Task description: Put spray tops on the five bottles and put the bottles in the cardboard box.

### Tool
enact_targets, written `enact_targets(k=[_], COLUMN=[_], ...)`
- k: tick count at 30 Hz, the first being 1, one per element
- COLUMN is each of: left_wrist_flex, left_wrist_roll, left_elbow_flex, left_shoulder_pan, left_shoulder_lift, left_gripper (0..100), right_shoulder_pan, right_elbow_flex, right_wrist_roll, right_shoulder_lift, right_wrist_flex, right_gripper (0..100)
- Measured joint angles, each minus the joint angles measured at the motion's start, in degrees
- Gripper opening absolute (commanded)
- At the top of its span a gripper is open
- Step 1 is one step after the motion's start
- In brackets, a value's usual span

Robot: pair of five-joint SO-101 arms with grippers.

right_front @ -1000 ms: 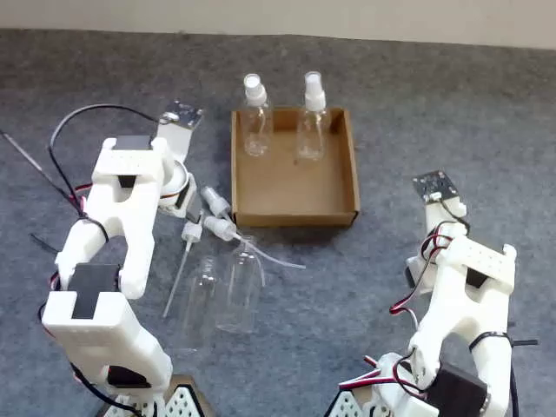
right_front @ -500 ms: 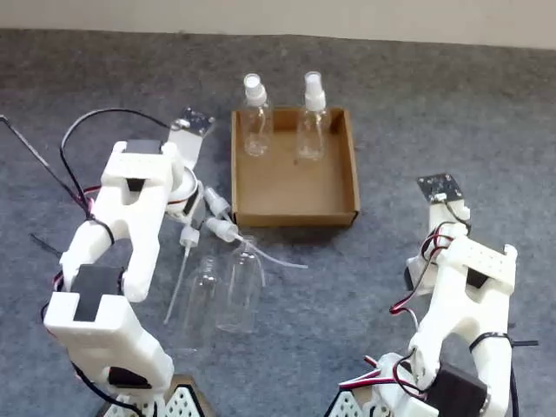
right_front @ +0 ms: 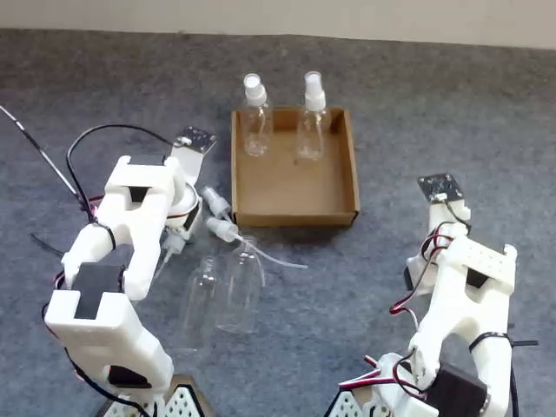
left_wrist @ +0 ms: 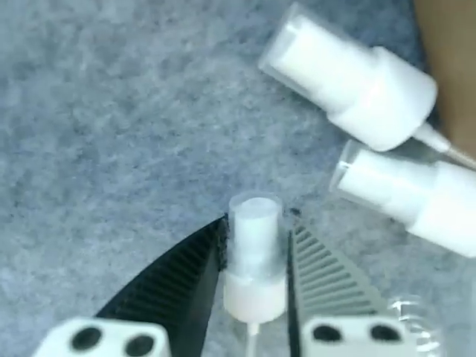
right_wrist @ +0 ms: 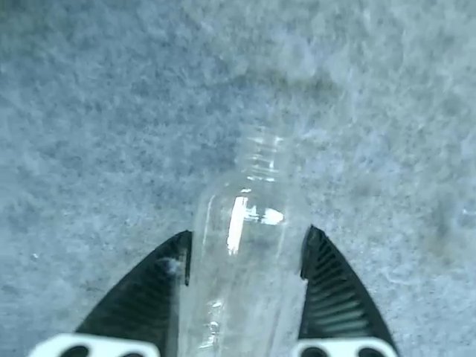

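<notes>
My left gripper (left_wrist: 256,227) is shut on a white spray top (left_wrist: 254,275) just above the grey carpet; its thin tube points toward the wrist. In the high view this gripper (right_front: 176,236) sits left of two loose spray tops (right_front: 217,217). Two clear topless bottles (right_front: 221,291) lie side by side below them. The cardboard box (right_front: 295,187) holds two upright bottles with tops (right_front: 282,122) at its far wall. My right gripper (right_wrist: 248,236) is at a clear topless bottle (right_wrist: 256,193), neck pointing away, over the carpet at the right.
Grey carpet covers the table. A loose dip tube (right_front: 278,259) runs from one spray top toward the box's near wall. Black cables (right_front: 78,165) loop behind the left arm. The right arm (right_front: 460,278) stands well right of the box.
My left arm has swung toward the spray tops and shut on the one that lay on the carpet. The right arm has stayed still.
</notes>
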Motion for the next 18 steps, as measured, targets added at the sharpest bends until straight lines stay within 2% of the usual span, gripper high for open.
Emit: enact_targets(k=[7, 12, 18], left_wrist_flex=[1.1, 8.6, 10.8], left_wrist_roll=[-0.1, 0.0, 5.9], left_elbow_flex=[-2.4, -8.5, -6.9], left_shoulder_pan=[-0.1, -0.2, 0.7], left_shoulder_lift=[-0.3, -6.6, -16.0], left_gripper=[2, 2, 2], right_shoulder_pan=[-0.1, 0.5, 0.4], right_elbow_flex=[0.2, -1.9, -8.7], right_wrist_roll=[-2.5, -2.5, -2.5], right_shoulder_lift=[0.1, 0.2, 0.7], right_wrist_flex=[0.8, 1.7, 6.6], right_gripper=[19.1, 19.5, 19.5])
